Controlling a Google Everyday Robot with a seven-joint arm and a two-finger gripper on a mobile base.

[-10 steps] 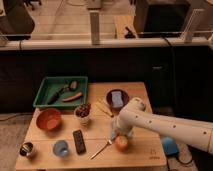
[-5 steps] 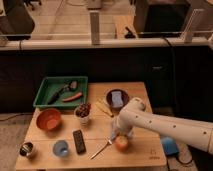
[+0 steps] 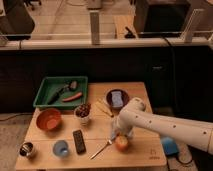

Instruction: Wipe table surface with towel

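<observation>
The gripper [image 3: 119, 136] is hanging low over the table [image 3: 145, 156] beside an apple [image 3: 121, 144], probably pressing a towel; finger state: cannot tell.

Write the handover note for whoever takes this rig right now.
Gripper: low over the table's front right, beside the apple; mostly hidden by the arm.
Towel: the greyish cloth under the gripper, beside the fruit.
Also on the table: green tray, orange bowl, remote, fork.
Done: no wiping evident.
Left: with the towel at the gripper, wipe the surface around these things.
</observation>
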